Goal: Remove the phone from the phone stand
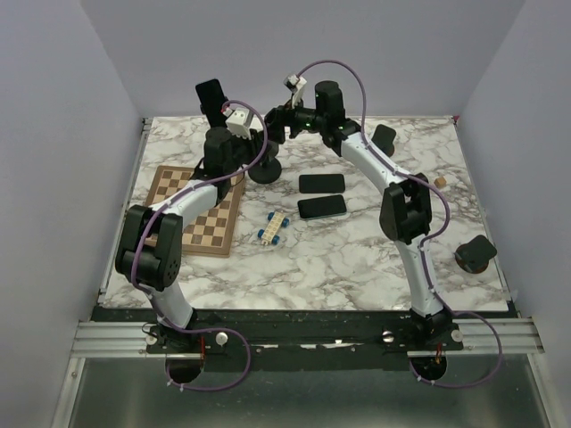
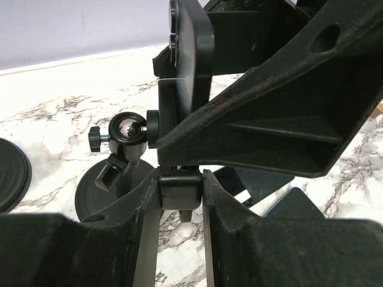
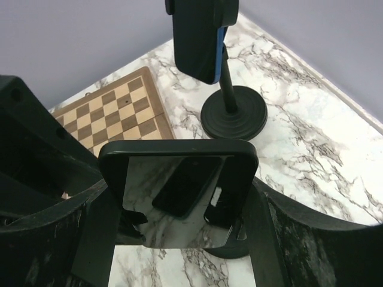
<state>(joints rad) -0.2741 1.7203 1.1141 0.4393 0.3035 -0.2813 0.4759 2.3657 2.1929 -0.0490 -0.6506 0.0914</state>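
Observation:
The phone point(image 3: 179, 191) has a black case and a mirror-like screen. It stands upright between my right gripper's point(image 3: 179, 206) fingers, which are shut on its two sides. In the left wrist view it shows edge-on point(image 2: 192, 66), resting against the phone stand's holder point(image 2: 169, 113). The phone stand has a ball joint point(image 2: 127, 129) and a round black base point(image 2: 105, 194), which also shows in the top view point(image 1: 265, 169). My left gripper point(image 2: 181, 182) is shut on the holder's bottom lip point(image 2: 179, 190). Both grippers meet at the back centre of the table, right point(image 1: 275, 123) and left point(image 1: 252, 134).
A second stand with a blue-edged phone point(image 3: 200, 36) stands just beyond on a round base point(image 3: 234, 113). A chessboard point(image 1: 192, 209) lies at the left. Two flat phones point(image 1: 321, 183) point(image 1: 321, 207) and a toy car point(image 1: 275, 228) lie mid-table. Other stands are at the right point(image 1: 384, 138) point(image 1: 475, 254).

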